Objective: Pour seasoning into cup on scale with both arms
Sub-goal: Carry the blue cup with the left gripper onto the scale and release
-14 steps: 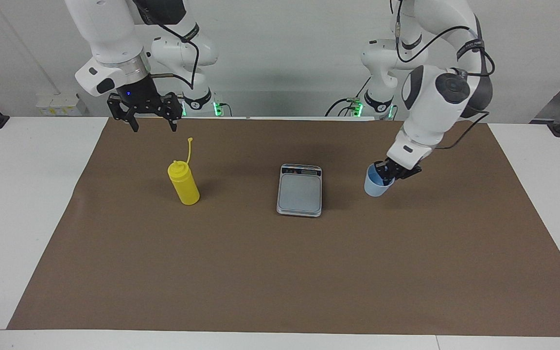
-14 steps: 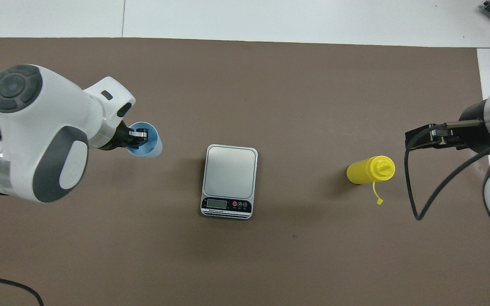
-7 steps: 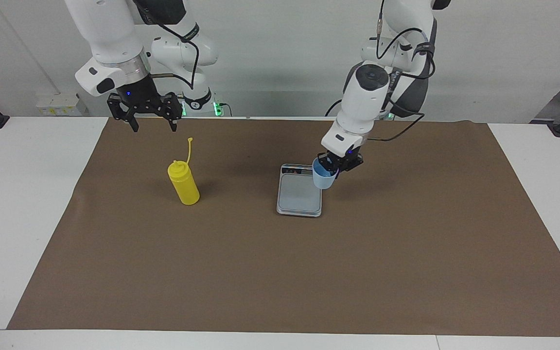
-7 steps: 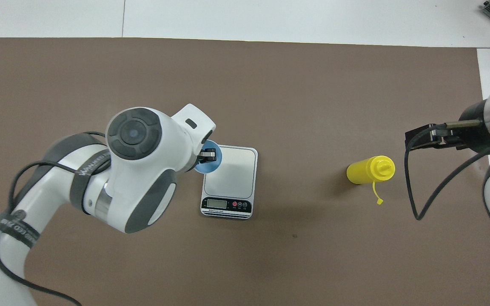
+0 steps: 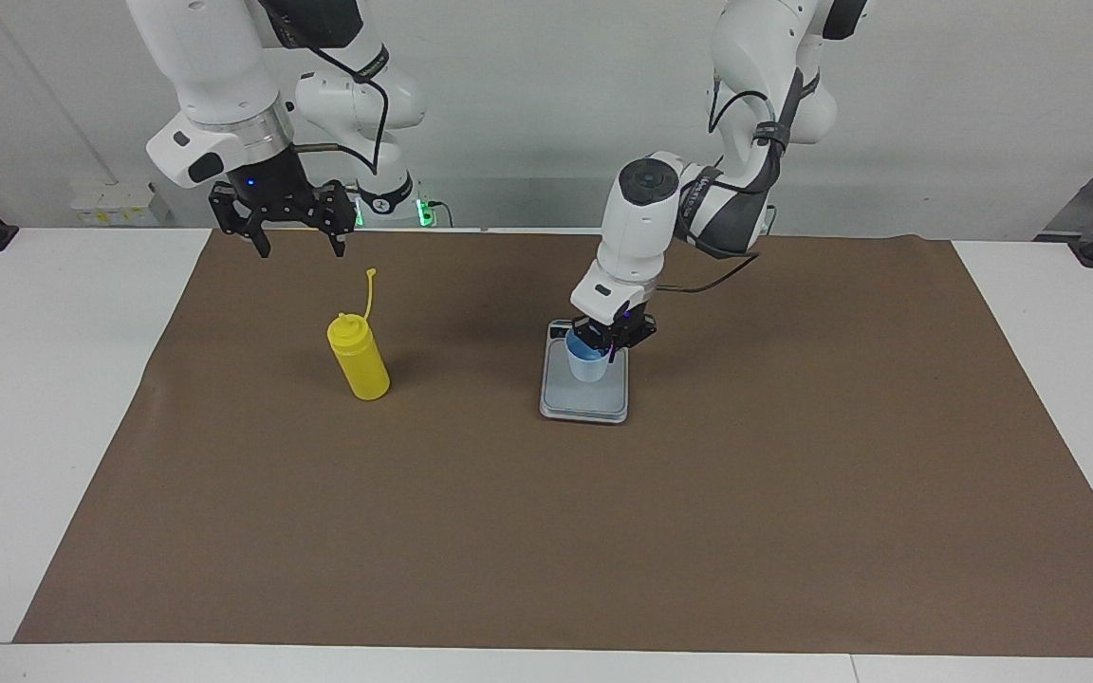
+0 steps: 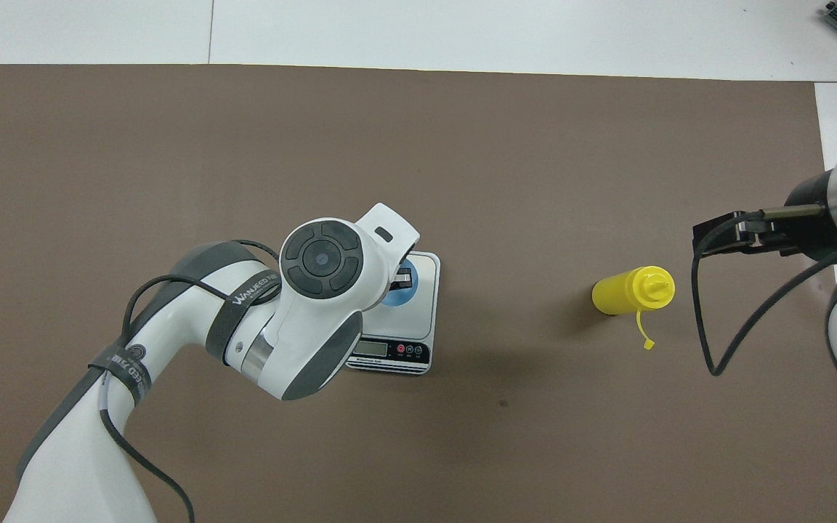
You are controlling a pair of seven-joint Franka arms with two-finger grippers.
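A light blue cup (image 5: 587, 365) (image 6: 397, 296) stands upright over the grey plate of the scale (image 5: 594, 400) (image 6: 424, 311). I cannot tell whether it rests on the plate. My left gripper (image 5: 607, 343) (image 6: 405, 277) is shut on the cup's rim, and its arm hides part of the scale in the overhead view. The yellow seasoning bottle (image 5: 360, 365) (image 6: 625, 292) stands on the mat toward the right arm's end, its cap strap hanging loose. My right gripper (image 5: 301, 247) (image 6: 713, 236) waits open in the air over the mat, apart from the bottle.
A brown mat (image 5: 603, 531) (image 6: 462, 145) covers most of the white table (image 5: 34, 427). The scale's dark display strip (image 6: 389, 350) is at the end nearer to the robots. A black cable (image 6: 709, 363) loops down from the right arm.
My left arm has carried the cup from the left arm's end of the mat to over the scale and lowered it toward the plate. The right arm and bottle have not moved.
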